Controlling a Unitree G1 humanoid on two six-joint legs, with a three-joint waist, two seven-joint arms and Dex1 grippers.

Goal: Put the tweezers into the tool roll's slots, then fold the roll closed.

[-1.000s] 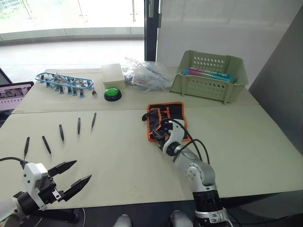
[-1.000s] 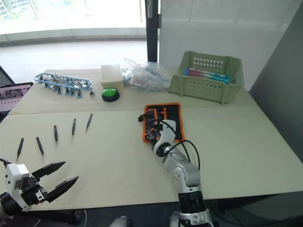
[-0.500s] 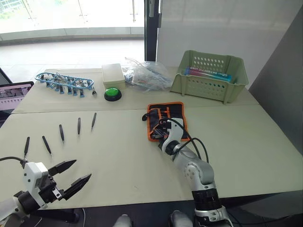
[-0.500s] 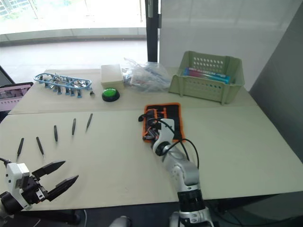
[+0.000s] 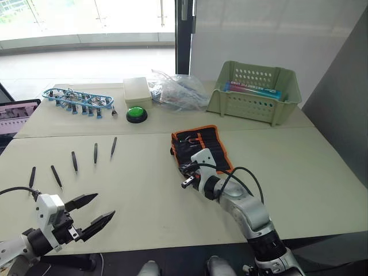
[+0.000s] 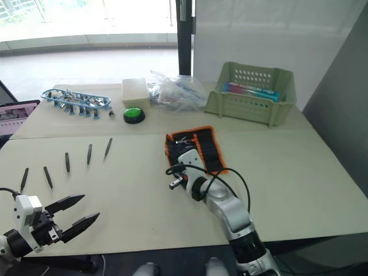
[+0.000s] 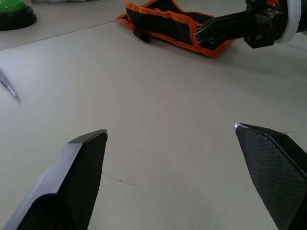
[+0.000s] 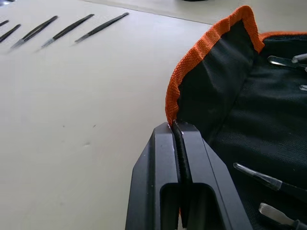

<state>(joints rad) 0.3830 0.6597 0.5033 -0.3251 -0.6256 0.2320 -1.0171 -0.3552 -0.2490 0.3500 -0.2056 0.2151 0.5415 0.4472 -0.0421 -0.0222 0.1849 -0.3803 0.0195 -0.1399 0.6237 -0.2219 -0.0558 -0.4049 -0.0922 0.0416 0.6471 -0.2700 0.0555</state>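
The tool roll lies open at the table's middle, black with orange trim, and slim metal tips poke from its slots. My right gripper sits at its near left edge. In the right wrist view that gripper is shut on the orange-trimmed edge, with black fabric pinched between the fingers. Several black tweezers lie in a slanting row on the left of the table. My left gripper hovers open near the front left edge, holding nothing, a hand's width nearer than the row.
A pale green basket stands at the back right. A crumpled plastic bag, a beige box, a green button and a blue-framed rack line the back. A laptop pokes in at the far left.
My right gripper has turned the roll, and the roll's far edge has shifted left. The left gripper has barely moved.
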